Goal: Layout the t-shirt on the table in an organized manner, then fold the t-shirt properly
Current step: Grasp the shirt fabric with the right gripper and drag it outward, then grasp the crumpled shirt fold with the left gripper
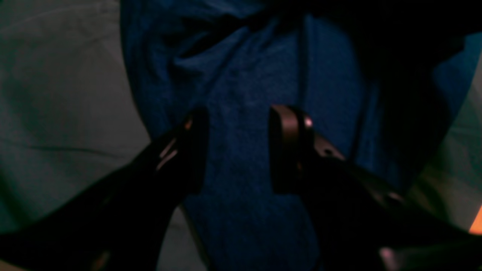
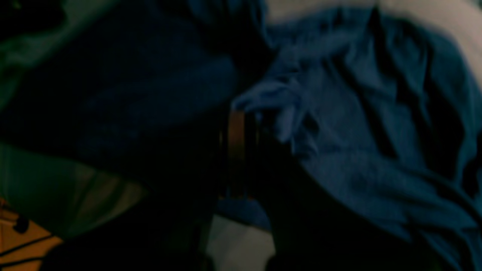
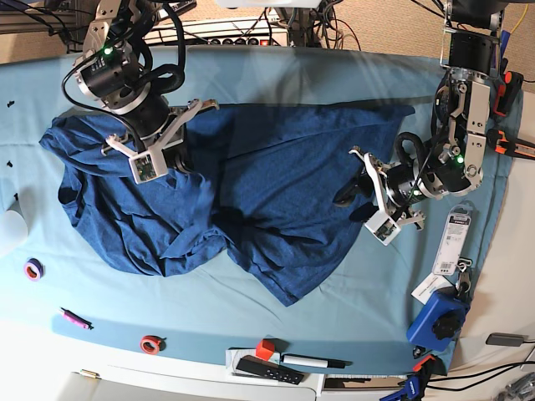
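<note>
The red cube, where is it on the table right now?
In the base view, the red cube sits near the table's bottom edge, about the middle, just left of a black marker and above a black remote.

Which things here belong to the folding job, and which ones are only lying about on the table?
For the job:
- t-shirt
- table
- left gripper, open over the shirt
- right gripper, shut on the shirt

Lying about:
- purple tape ring
- red tape ring
- pink marker
- red cube
- black marker
</note>
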Controlling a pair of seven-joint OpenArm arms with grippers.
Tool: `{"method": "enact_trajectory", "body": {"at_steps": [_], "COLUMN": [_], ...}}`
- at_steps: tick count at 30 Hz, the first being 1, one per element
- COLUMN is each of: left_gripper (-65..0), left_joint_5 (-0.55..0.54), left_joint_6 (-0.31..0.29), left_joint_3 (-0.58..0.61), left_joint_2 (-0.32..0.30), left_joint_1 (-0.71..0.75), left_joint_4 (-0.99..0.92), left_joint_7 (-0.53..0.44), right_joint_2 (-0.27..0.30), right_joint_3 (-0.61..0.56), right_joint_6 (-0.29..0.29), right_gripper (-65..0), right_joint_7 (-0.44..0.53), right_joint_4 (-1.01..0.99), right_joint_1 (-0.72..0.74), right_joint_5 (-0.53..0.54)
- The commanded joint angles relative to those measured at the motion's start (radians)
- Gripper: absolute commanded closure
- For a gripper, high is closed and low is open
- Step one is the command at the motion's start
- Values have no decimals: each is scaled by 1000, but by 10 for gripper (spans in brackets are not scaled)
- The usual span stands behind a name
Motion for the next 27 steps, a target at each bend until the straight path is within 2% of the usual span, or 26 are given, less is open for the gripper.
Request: {"method": "enact_trajectory", "body": {"at_steps": [1, 6, 8, 10, 13, 17, 21, 22, 25, 27], "left_gripper": [-268, -268, -268, -268, -268, -268, -269, -273, -316, -320], "left_joint_5": [-14, -14, -14, -14, -14, -14, -14, -15, -83, -138], "left_joint_6": [-3, -3, -3, -3, -3, -3, -3, -3, -13, -23], "left_joint_3": [-5, -5, -5, -5, -5, -5, -5, -5, -3, 2], "left_joint_2": [-8, -8, -8, -8, -8, -8, -8, -8, -8, 6], "left_joint_1": [-19, -19, -19, -19, -19, -19, -19, -19, -19, -19], "left_joint_4": [16, 16, 16, 16, 16, 16, 16, 16, 16, 16], "left_joint_7": [-25, -25, -25, -25, -24, -22, -7, -6, -4, 8], "right_joint_2": [6, 5, 5, 5, 5, 6, 6, 6, 6, 6], "right_joint_3": [1, 0, -16, -51, -134, -246, -305, -309, -306, -306], "right_joint_6": [2, 13, 39, 41, 40, 39, 33, 33, 33, 33], "right_gripper": [0, 0, 0, 0, 0, 0, 0, -33, -224, -248], "right_joint_7": [27, 57, 90, 95, 99, 117, 89, 73, 52, 39], "right_joint_4": [16, 16, 16, 16, 16, 16, 16, 16, 16, 16], "right_joint_1": [6, 6, 6, 6, 6, 6, 5, 5, -16, -36], "right_joint_5": [38, 169, 175, 167, 100, -43, -141, -151, -160, -160]}}
